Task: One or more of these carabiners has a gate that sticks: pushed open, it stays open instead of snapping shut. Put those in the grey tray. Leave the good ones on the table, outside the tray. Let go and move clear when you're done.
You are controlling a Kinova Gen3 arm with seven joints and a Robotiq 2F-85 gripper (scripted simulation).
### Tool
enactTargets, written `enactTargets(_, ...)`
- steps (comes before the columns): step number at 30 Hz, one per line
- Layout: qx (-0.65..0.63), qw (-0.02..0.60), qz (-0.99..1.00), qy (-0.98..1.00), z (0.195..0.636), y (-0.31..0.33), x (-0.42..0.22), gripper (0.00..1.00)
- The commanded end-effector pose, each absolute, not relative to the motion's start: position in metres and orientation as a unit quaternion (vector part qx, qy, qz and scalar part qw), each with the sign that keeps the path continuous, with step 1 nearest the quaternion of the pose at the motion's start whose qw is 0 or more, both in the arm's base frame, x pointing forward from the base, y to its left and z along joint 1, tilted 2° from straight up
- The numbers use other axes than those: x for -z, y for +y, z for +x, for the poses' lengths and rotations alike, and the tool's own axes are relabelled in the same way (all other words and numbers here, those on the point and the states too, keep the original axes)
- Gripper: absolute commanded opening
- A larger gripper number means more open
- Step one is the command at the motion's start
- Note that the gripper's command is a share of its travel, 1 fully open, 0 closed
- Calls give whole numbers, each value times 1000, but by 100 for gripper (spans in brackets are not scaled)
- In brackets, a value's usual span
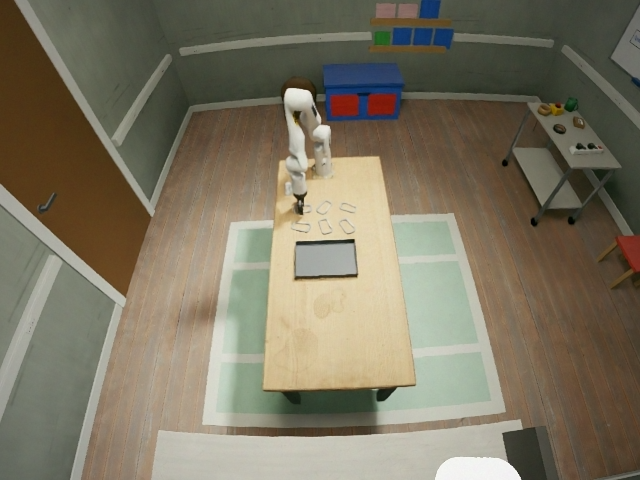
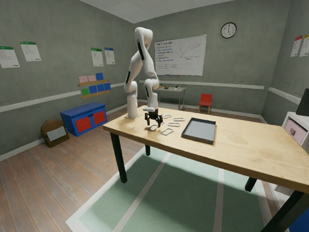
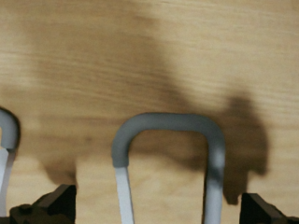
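Note:
Several grey carabiners lie in two rows on the wooden table, among them ones at the back middle, the back right and the front left. My gripper is open and empty, low over the back left carabiner. In the wrist view its rounded end lies between my two fingertips, with its lighter gate on the left side. The edge of another carabiner shows at the far left. The grey tray lies in front of the rows and is empty.
The arm's base stands at the back of the table, behind the carabiners. The table's left edge is close to my gripper. A cart and a red chair stand well off to the right.

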State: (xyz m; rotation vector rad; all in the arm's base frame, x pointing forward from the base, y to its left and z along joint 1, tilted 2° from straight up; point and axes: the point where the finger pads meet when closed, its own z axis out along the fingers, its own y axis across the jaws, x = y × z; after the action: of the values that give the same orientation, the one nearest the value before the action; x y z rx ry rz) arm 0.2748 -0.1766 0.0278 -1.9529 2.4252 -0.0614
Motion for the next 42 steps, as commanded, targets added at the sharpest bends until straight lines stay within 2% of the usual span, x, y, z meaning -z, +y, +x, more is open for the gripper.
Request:
enactTargets(1,10,10,-627,779,270,-174,-19,100)
enactTargets(26,12,10,-627,779,270,-175,-16,100)
enactTargets(27,12,10,-627,779,270,-175,-16,75)
enactTargets(42,12,10,-627,779,270,-175,-16,75)
